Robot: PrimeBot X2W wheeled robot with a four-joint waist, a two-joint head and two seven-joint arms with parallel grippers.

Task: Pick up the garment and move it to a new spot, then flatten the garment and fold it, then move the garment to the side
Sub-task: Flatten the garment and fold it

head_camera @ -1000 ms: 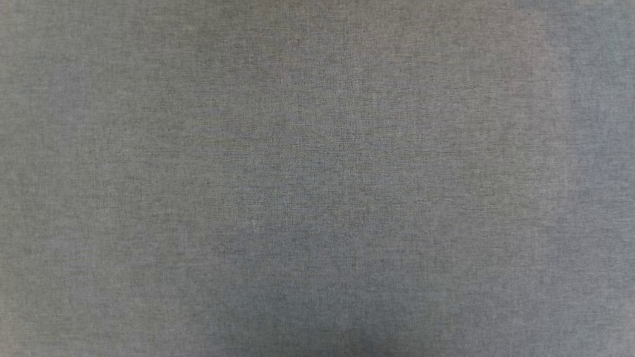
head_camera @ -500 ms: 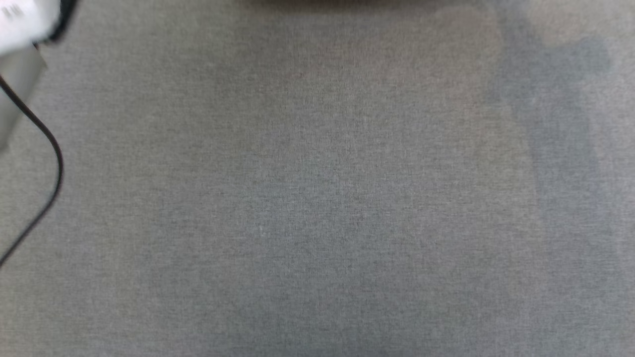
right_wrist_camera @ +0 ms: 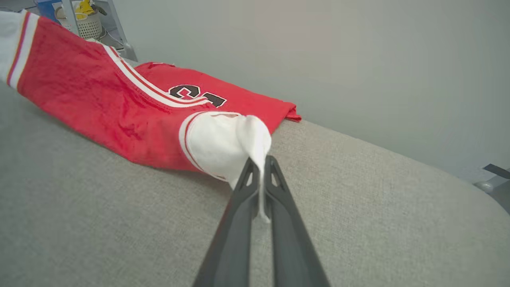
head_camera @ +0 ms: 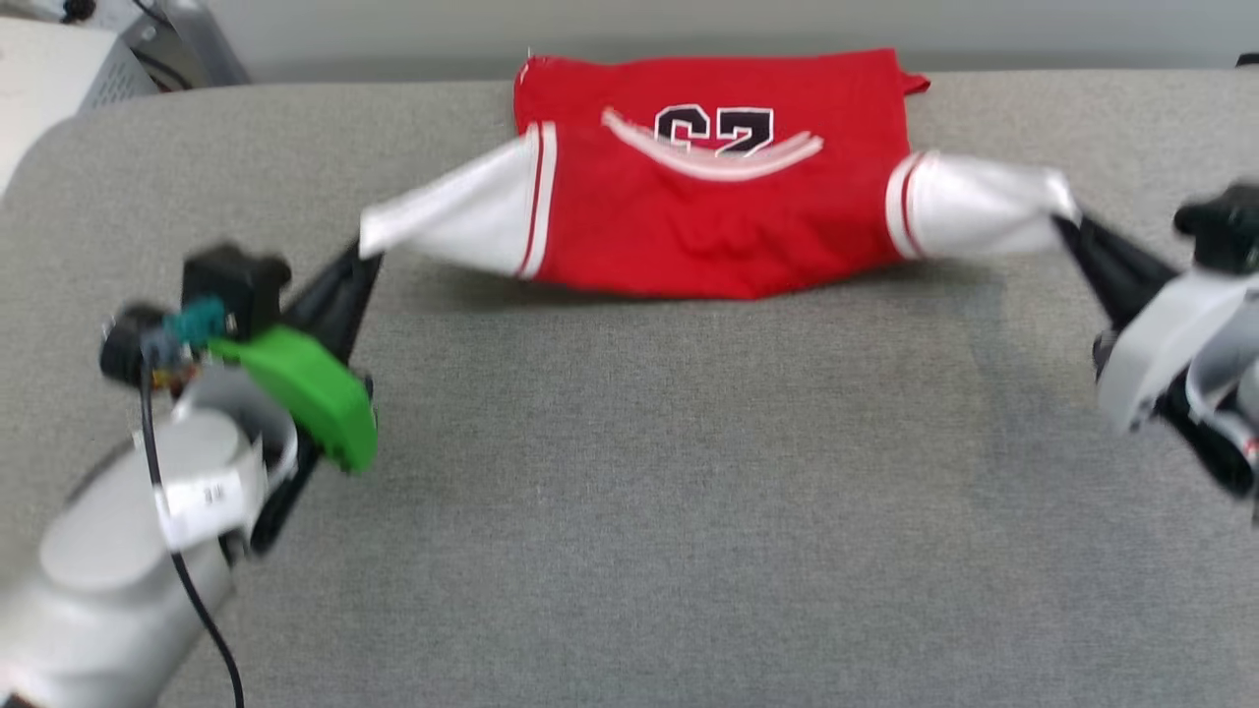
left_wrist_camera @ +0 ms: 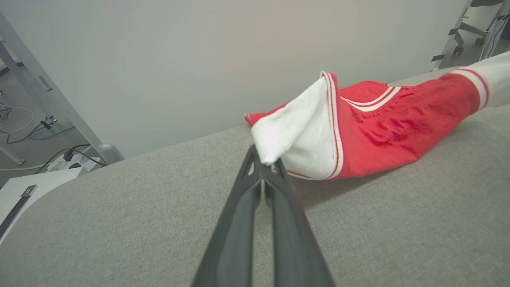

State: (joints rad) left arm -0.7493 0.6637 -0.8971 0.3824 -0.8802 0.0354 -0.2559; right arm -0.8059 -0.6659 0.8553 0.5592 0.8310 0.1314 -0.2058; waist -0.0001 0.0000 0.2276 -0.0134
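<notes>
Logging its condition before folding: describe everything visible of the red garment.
The garment is a red, soft-looking shirt with white short sleeves, red-and-white striped trim and a black, white-outlined number partly hidden by the white-trimmed neckline. It is stretched sideways: the left gripper is shut on one sleeve end, the right gripper on the other, with its near part raised. Its far part rests on the grey fabric surface.

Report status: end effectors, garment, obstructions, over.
Left end effector shut on one white sleeve, right end effector shut on the other. Garment stretched between them, far part resting on grey surface. No obstruction visible.
</notes>
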